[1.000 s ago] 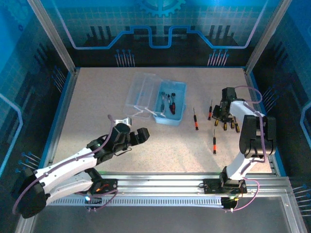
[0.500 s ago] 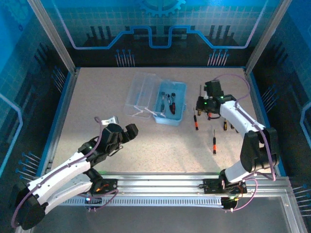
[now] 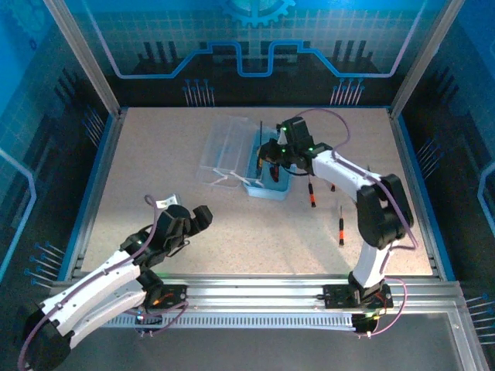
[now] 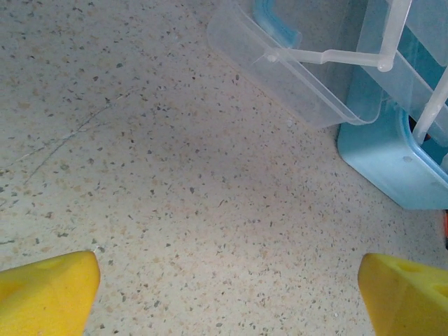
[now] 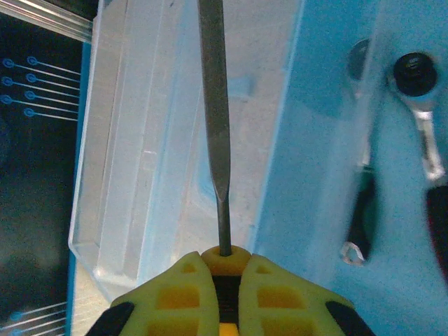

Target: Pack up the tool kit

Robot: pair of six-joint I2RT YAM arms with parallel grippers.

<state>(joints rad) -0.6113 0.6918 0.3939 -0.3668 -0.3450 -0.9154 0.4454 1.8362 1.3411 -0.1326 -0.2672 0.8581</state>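
The tool kit is a light-blue case (image 3: pixel 281 179) with its clear lid (image 3: pixel 224 145) swung open to the left. Over the case's left side, my right gripper (image 3: pixel 274 152) is shut on a screwdriver (image 5: pixel 214 112) with a yellow-and-black handle. Its dark shaft points out past the fingertips, over the lid. In the right wrist view a ratchet (image 5: pixel 423 119) lies inside the blue case (image 5: pixel 315 140). My left gripper (image 3: pixel 188 221) is open near the front left, over bare table. Its yellow fingertips (image 4: pixel 45 290) stand wide apart, and the case (image 4: pixel 388 161) lies ahead to the right.
Three black-and-red screwdrivers lie loose on the table right of the case, two (image 3: pixel 311 193) close to it and one (image 3: pixel 341 226) nearer the front. A blue rim borders the speckled table (image 3: pixel 155 178). Metal frame posts stand at the back corners.
My right arm swung left from the table's right side, carrying the screwdriver to above the case. My left arm drew back toward the near-left, still open.
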